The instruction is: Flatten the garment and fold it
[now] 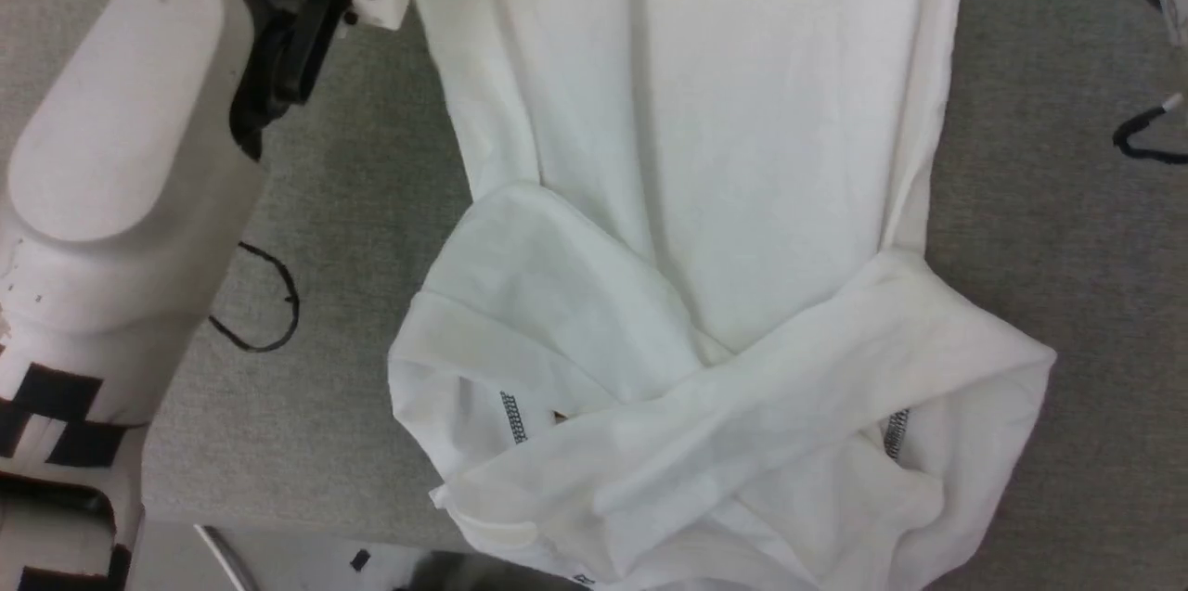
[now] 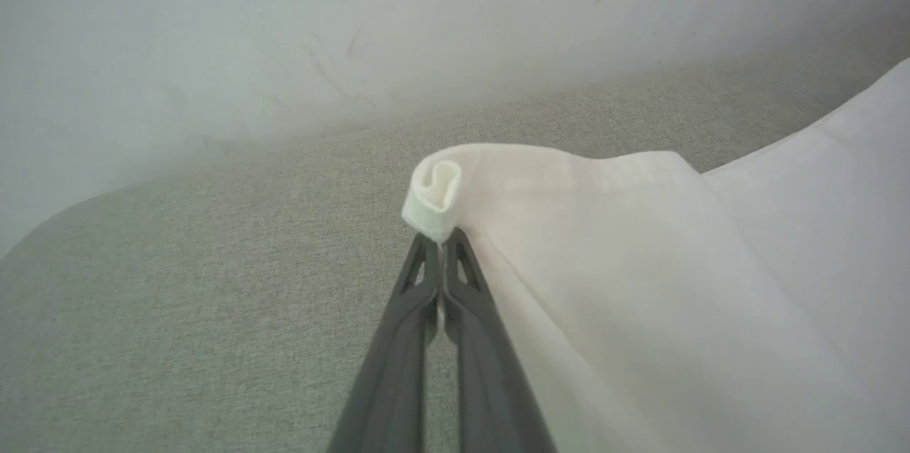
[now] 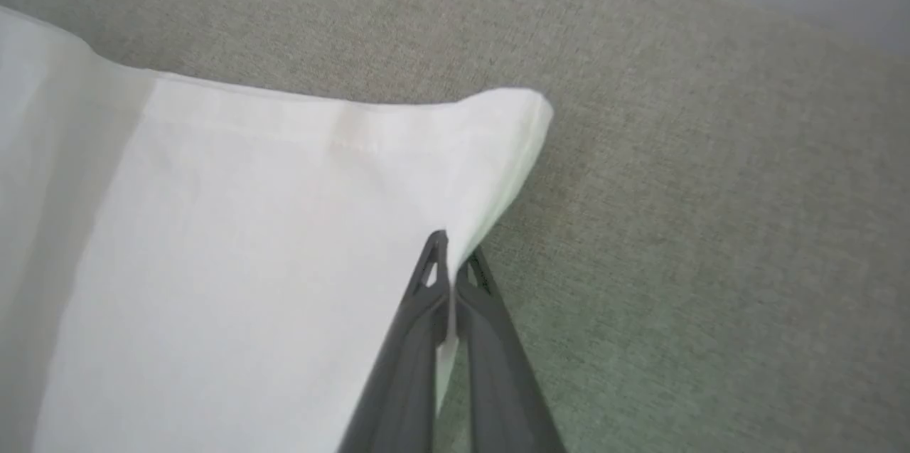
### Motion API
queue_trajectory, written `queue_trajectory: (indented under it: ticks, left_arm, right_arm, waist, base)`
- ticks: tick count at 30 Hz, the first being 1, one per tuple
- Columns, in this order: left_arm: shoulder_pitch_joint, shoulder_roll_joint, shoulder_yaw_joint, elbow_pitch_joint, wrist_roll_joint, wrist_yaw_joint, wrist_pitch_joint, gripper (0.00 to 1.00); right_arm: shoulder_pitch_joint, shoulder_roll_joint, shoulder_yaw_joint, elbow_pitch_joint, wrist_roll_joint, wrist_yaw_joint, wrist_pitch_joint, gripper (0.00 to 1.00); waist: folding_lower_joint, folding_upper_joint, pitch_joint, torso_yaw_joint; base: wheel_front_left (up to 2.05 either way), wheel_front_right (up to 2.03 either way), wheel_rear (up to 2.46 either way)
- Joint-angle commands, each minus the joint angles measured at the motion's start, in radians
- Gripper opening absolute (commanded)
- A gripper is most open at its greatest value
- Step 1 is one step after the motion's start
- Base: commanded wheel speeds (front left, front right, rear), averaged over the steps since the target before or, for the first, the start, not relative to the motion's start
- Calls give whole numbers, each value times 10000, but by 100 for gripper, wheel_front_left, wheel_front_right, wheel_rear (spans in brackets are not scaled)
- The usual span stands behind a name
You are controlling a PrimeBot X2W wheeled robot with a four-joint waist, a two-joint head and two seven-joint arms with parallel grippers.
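Note:
The white garment [image 1: 705, 201] lies lengthwise on the grey fabric table [image 1: 353, 229], its sleeves crossed over the near end, where short grey stitched seams show. In the left wrist view my left gripper [image 2: 442, 243] is shut on a rolled corner of the garment [image 2: 604, 240], which lifts off the table. In the right wrist view my right gripper [image 3: 449, 257] is shut on the garment's [image 3: 270, 225] edge, just below another hemmed corner. My pale left forearm [image 1: 130, 136] reaches along the left side in the head view.
A black cable loop [image 1: 264, 308] hangs beside my left arm. At the right edge of the head view sits a dark hook-shaped cable [image 1: 1146, 136]. The table's front edge [image 1: 306, 526] runs at the lower left. A pale wall [image 2: 355, 33] rises behind the table.

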Motion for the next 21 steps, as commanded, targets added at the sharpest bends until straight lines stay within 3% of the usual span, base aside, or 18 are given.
queue_trajectory:
  ticks: [1,14,18,21]
  left_arm:
    - [54,118,60,181,-13,-21,-117,0]
    - [-137,773,351,1434,-135,-371,-615,0]
    - [681,1040,567,1096,-416,-228,-838,0]
    - [1816,1250,785,438,-729,139,-954,0]
  right_arm:
    - [206,-151,83,-166,124,-21,-454,0]
    - [1449,-867,739,-1275,2015,-21,-2565,0]
    - [2487,-1260,1206,-2220,2576,-21,-2981,0]
    - [3703,-1661,1525,-3076,2834,-21,-3320,0]
  waist:
    - [-2,0,-508,-262]
    - [-2,0,-2825,-998]
    - [-2,0,-3441,-1093]
    - [-2,0,-3907,-1154]
  base:
    - [0,0,0]
    - [0,0,0]
    - [0,0,0]
    - [0,0,0]
